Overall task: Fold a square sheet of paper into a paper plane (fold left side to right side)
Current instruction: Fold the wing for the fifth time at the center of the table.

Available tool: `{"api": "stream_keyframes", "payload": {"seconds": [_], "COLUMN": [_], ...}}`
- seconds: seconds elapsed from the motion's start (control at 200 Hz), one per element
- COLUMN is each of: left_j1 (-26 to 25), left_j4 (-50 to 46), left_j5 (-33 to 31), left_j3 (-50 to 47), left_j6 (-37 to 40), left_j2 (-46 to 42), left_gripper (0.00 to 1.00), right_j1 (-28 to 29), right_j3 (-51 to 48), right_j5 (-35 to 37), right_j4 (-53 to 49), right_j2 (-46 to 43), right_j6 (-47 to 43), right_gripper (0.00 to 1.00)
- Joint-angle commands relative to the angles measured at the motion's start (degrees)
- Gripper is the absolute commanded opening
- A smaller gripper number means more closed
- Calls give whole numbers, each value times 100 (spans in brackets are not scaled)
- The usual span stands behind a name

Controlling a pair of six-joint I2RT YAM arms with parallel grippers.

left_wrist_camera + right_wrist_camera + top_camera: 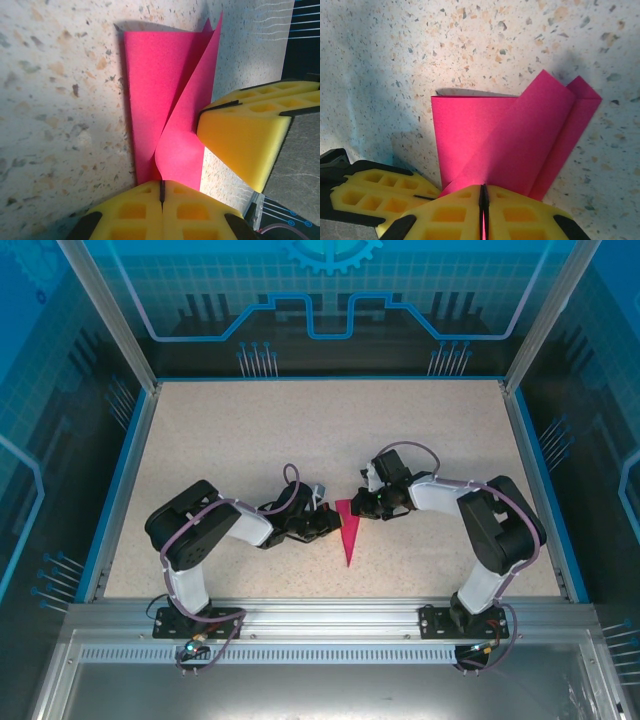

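Note:
The square sheet of paper (347, 532) lies mid-table, magenta-pink and folded into a narrow shape that points toward the arms. In the left wrist view the paper (150, 90) has one flap lifted and curling down into my left gripper (161, 184), whose yellow jaws are pressed together on its edge. My right gripper (483, 189) is slightly open around the opposite edge of the paper (485, 130), and pink shows in the seam between its jaws. The two grippers face each other across the sheet, left gripper (325, 524) on its left, right gripper (358, 503) at its upper right.
The speckled table (250, 440) is bordered by a blue rim, with metal posts at the corners. Both arm bases are bolted at the near edge. The right gripper's yellow fingers (240, 135) sit close in front of the left wrist camera.

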Motion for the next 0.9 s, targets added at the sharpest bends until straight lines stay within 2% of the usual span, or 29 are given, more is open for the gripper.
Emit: {"api": "stream_keyframes", "payload": {"seconds": [0.0,0.52,0.69,0.74,0.895], "left_j1": [51,49,60,57,87], "left_j4": [-580,-466,-501,-610,-944], "left_j5": [-272,-146,-139,-149,-156], "left_j3": [-79,-44,-27,2,77], "left_j6": [-56,-109,-4,54,263], "left_j2": [314,446,238,131,-257], "left_gripper": [0,0,0,4,9], "right_j1": [64,55,48,46,49], "right_j3": [121,113,10,-21,-89], "right_j5": [71,263,319,345,371], "right_j4": [-186,-535,-621,-641,-628], "right_j2": [143,351,442,444,425], "right_j6": [-105,-149,-167,-174,-220], "right_gripper": [11,10,10,10,10]}}
